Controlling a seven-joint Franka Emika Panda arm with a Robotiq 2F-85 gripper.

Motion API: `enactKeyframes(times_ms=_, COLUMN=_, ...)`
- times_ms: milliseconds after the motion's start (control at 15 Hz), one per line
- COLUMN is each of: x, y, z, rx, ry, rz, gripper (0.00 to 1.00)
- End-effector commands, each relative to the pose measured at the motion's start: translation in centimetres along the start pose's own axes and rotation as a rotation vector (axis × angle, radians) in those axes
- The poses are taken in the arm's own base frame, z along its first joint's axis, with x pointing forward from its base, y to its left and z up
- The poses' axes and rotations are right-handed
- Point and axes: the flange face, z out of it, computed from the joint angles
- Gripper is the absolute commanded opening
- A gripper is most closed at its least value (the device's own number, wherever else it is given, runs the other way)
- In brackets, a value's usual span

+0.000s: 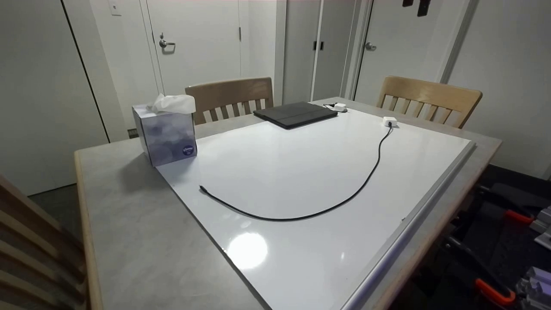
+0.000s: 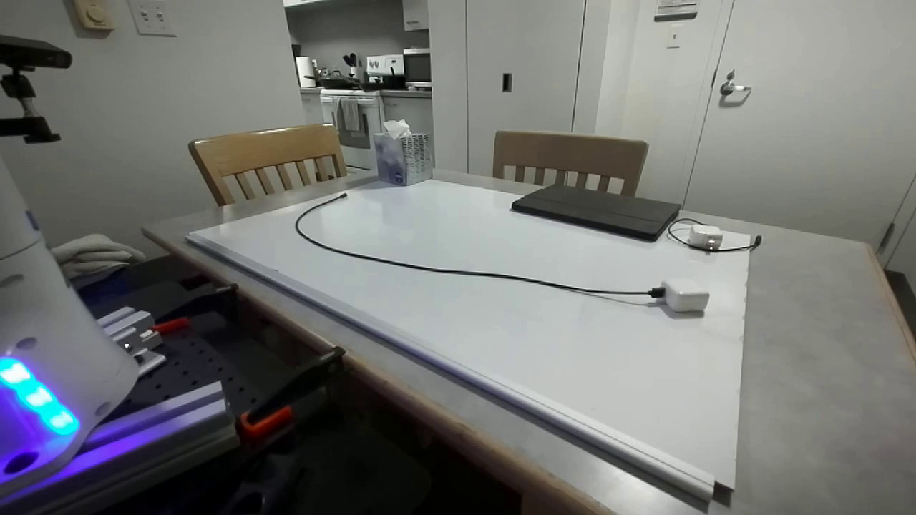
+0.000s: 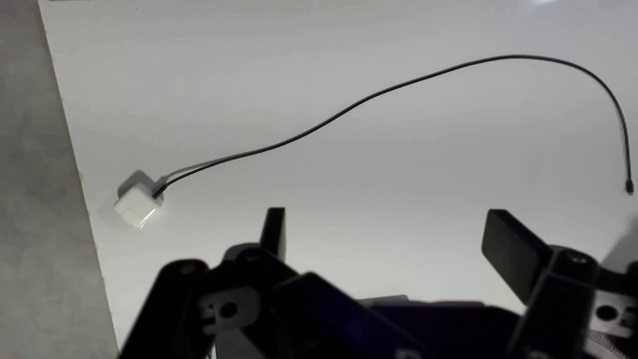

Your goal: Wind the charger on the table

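In an exterior view, the charger [image 1: 288,219] lies on the grey-bordered, glossy white table [image 1: 267,172], bowing from plug block [image 1: 389,121] at two o'clock through six to nine; tissue box [image 1: 170,133] at ten, wooden chairs [image 1: 230,91] at eleven and two; in the wrist view, the gripper [image 3: 389,234] has fingers [image 3: 513,254] spread

A tissue box [image 1: 170,137] stands apart from a black slab [image 1: 295,114].
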Motion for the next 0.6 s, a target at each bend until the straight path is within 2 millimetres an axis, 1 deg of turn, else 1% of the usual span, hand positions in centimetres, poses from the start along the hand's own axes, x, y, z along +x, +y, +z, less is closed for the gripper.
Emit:
enactKeyframes(times_ms=0, x=0.9, y=0.8, z=0.1, rx=-0.037, ry=0.055, rz=0.09, gripper=1.0)
enactKeyframes(times_ms=267, x=2.4, y=3.2, z=0.5, rx=-0.071, ry=0.128, rz=0.2, gripper=1.0)
enactKeyframes(times_ms=533, x=3.2, y=5.9, z=2.3, rx=-0.071, ry=0.13, rz=0.297, gripper=1.0)
